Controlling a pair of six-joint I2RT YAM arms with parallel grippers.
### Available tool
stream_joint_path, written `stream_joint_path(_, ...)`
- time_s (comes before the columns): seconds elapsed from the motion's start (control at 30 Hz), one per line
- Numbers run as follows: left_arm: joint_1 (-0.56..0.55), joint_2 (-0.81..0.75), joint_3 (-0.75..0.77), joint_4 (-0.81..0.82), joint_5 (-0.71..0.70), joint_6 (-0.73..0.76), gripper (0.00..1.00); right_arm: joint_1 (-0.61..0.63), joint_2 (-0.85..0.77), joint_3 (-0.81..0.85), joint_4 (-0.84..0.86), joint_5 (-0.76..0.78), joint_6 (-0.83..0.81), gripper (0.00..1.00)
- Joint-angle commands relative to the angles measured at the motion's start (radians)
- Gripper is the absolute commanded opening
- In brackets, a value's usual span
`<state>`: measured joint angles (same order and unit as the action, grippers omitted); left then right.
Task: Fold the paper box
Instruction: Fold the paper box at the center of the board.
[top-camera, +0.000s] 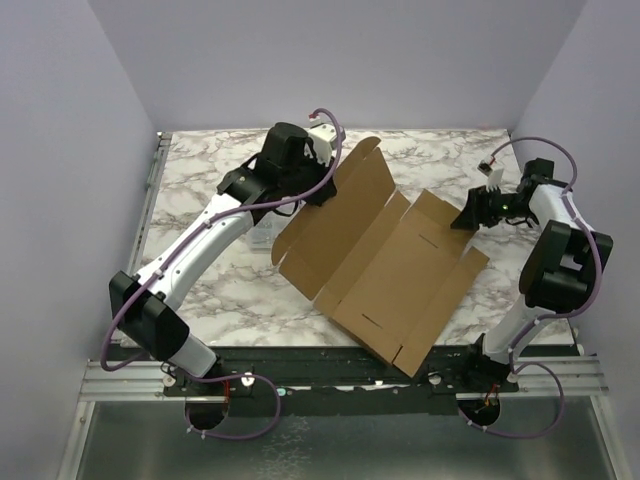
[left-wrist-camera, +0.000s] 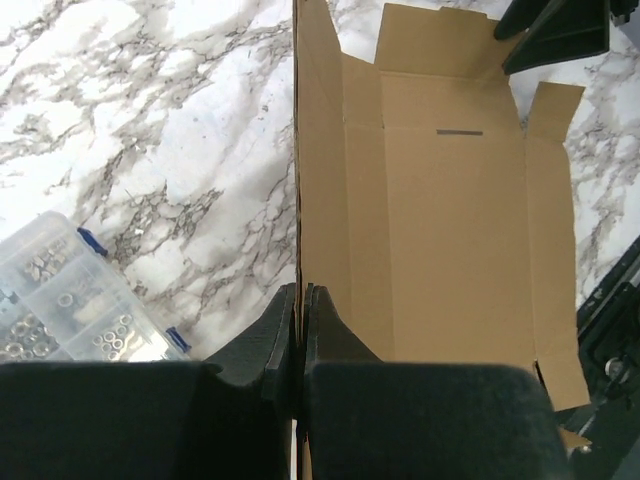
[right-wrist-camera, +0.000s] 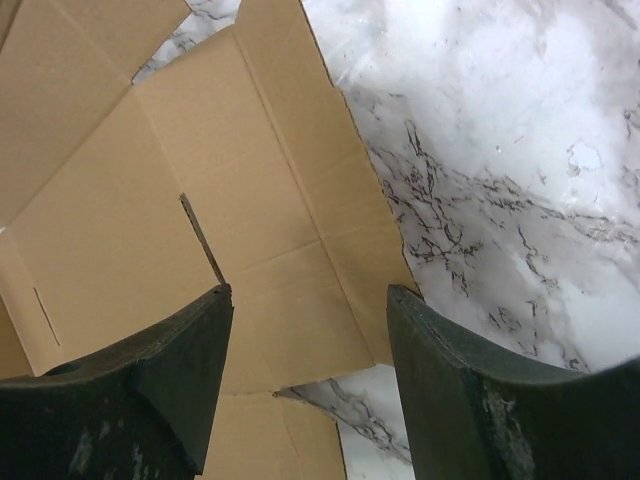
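The left gripper (left-wrist-camera: 299, 300) pinches the raised left flap of the paper box (top-camera: 390, 275), its jaws pressed together on the edge. The sheet is partly folded on the table (top-camera: 230, 290) between the 2 arms. The right gripper (right-wrist-camera: 310, 295) hovers, spread wide, above the right flap.

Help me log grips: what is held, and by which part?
The left gripper pinches the paper box by the edge of its raised side panel. The right gripper is open, holding nothing.
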<state>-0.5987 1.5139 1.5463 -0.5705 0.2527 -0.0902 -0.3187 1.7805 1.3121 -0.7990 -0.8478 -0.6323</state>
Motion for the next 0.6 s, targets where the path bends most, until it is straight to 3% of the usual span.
stream_joint_path(0.0,-0.030,0.049,0.062,-0.006,-0.077,0.113,0.00,-0.009,0.044,0.013,-0.055,-0.065,-0.037,0.67)
stream_joint_path(0.33,-0.080,0.162,0.245,-0.069,-0.214,0.282,0.00,-0.043,-0.022,0.099,-0.086,-0.037,-0.057,0.69)
stream_joint_path(0.57,-0.144,0.251,0.394,-0.102,-0.312,0.418,0.00,-0.065,-0.026,0.164,-0.182,-0.165,-0.153,0.76)
